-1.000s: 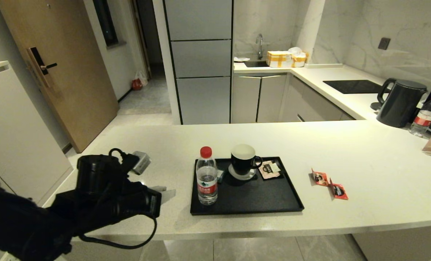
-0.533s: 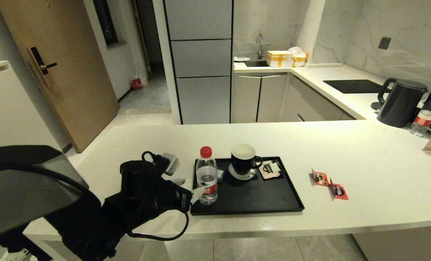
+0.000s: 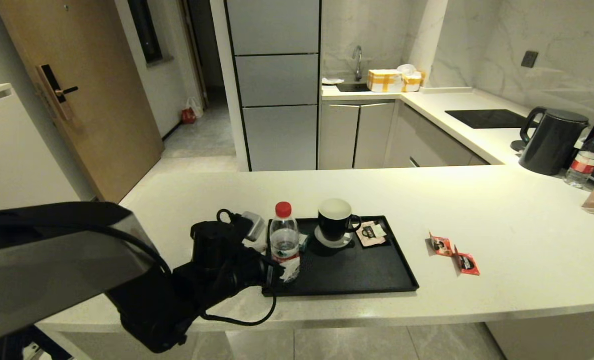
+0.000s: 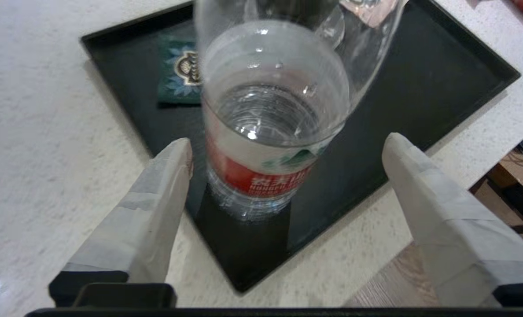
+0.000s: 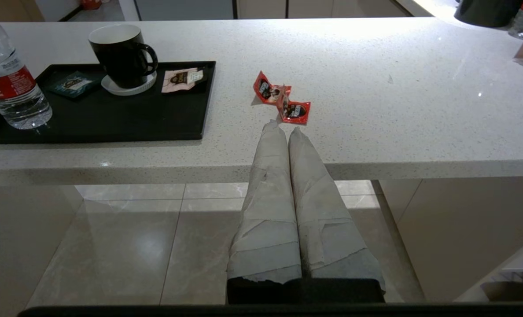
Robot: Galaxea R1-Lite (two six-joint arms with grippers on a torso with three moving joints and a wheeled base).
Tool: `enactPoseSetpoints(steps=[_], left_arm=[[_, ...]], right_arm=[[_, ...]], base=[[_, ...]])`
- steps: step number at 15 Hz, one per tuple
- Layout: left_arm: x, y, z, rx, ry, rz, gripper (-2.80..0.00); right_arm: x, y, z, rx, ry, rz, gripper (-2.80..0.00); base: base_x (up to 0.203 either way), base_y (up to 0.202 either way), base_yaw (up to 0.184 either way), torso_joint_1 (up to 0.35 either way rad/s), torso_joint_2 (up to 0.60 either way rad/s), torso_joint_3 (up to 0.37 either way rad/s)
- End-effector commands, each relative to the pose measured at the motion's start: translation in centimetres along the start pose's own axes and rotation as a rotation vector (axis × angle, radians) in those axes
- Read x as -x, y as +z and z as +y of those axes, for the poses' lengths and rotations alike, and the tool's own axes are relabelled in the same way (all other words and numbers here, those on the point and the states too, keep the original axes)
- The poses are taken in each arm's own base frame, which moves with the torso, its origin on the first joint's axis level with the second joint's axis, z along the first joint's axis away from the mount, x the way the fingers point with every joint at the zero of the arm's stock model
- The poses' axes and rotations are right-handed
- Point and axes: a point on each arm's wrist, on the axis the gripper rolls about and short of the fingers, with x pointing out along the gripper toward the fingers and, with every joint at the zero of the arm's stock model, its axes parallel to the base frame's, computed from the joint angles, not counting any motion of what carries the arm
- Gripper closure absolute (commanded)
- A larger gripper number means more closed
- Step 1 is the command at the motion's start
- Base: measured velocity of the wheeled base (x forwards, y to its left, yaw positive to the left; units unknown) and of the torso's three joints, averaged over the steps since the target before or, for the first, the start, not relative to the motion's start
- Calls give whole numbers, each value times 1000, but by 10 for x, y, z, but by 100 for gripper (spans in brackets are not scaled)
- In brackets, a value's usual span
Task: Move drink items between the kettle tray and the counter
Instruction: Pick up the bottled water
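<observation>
Item: water bottle point(image 3: 285, 240), clear plastic, red cap and red label. Stood upright in the near-left corner of the kettle tray point(image 3: 367, 285), just inside the low rim.

Item: left hand point(image 4: 283, 171). Reached in from the counter's left side, fingers point(image 4: 156, 207) spread wide to either side of the bottle's labelled lower body. One finger lay close against the label; the other stood well off. No grip made.

Item: right hand point(image 5: 283, 125). Parked in front of the counter's front edge, fingers pressed together, holding nothing.

Item: two red sachets point(image 3: 454, 254). Lay on the counter point(image 3: 502, 210) to the right of the tray, apart from it.

Item: black mug point(image 3: 336, 220) on its white coaster, with pale pink packet point(image 3: 372, 232) and teal packet point(image 4: 178, 75), all on the tray beyond the bottle.

Risks noted: the bottle sat off-centre between the fingers, so an uneven close would probably push it sideways and tip it toward the counter's front edge. Thin plastic would likely buckle under a hard squeeze. A low lift could catch the base on the tray rim.
</observation>
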Motion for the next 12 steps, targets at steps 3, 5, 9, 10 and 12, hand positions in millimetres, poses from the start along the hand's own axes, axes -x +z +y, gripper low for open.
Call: enactPoseSetpoints(steps=[3, 5, 9, 10, 12], left_arm=[[-23, 2, -1, -5, 3, -9, -280], [-30, -2, 1, -13, 27, -4, -280], [-30, -3, 1, -34, 58, -2, 0], [-26, 4, 1, -34, 59, -19, 0], [-16, 16, 0, -29, 62, -33, 0]], right_arm=[[0, 0, 0, 0, 0, 2, 0], [0, 0, 0, 1, 1, 2, 0], [0, 0, 0, 1, 0, 2, 0], [0, 0, 0, 1, 0, 0, 0], [0, 0, 0, 1, 0, 0, 0]], base=[[0, 0, 0, 0, 0, 0], [0, 0, 0, 0, 0, 0], [0, 0, 0, 0, 0, 0], [0, 0, 0, 0, 0, 0], [0, 0, 0, 0, 0, 0]])
